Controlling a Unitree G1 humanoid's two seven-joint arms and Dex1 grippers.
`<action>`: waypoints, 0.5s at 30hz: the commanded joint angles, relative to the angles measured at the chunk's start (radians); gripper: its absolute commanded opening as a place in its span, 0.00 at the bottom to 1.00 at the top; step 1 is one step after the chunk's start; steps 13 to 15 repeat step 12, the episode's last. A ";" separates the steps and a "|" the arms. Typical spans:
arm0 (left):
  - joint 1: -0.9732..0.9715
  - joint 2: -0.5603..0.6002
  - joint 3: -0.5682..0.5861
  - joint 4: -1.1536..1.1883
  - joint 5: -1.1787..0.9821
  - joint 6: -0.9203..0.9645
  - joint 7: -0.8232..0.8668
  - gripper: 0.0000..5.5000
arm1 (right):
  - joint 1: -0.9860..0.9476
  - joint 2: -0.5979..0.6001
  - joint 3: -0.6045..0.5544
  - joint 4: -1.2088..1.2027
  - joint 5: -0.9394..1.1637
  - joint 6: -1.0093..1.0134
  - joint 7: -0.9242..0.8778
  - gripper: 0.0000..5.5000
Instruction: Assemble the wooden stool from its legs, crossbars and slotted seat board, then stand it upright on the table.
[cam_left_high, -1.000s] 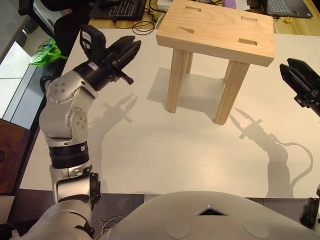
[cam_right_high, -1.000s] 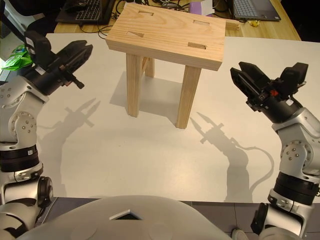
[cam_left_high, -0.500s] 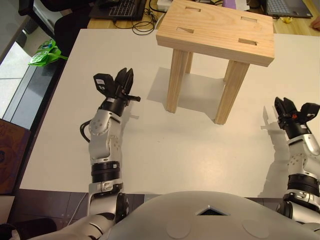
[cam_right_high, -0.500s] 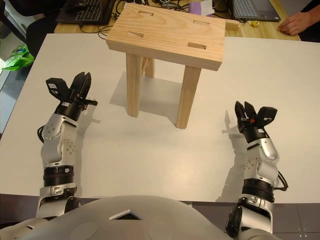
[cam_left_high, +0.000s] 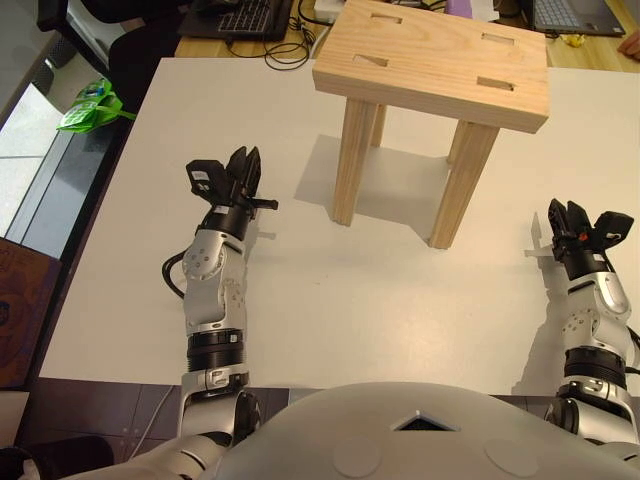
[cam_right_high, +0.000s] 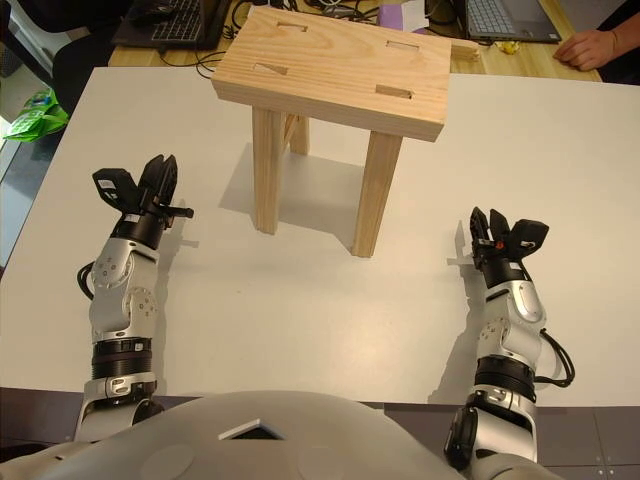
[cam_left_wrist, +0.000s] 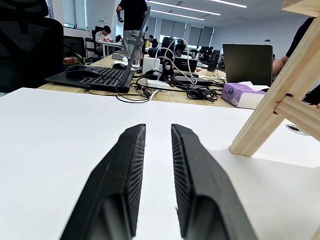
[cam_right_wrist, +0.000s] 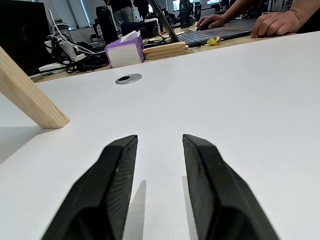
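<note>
One wooden stool (cam_left_high: 430, 100) stands on one white table (cam_left_high: 330, 290). Its seat board (cam_left_high: 440, 45) has four slots (cam_left_high: 369, 60). Three legs (cam_left_high: 349, 165) are plain to count; a fourth is hard to make out. Two grippers flank the stool, the left gripper (cam_left_high: 247, 155) and the right gripper (cam_left_high: 565, 210), each with two fingers (cam_left_wrist: 125, 165). Behind the stool sit one purple tissue box (cam_right_wrist: 123, 52) and two laptops (cam_left_high: 245, 15).

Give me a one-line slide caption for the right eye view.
Assembled wooden stool standing upright on the white table, left gripper and right gripper open and empty on either side.
</note>
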 joint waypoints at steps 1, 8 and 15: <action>-0.026 0.010 0.008 0.019 0.000 -0.001 0.004 0.17 | -0.018 0.004 -0.002 0.020 0.003 -0.015 -0.001 0.30; -0.096 0.035 0.027 0.045 -0.028 0.018 -0.013 0.17 | -0.042 -0.003 -0.004 0.045 0.011 -0.040 0.013 0.30; -0.124 0.022 0.041 0.058 -0.049 0.013 -0.006 0.17 | -0.073 -0.009 -0.021 0.102 0.008 -0.084 0.009 0.30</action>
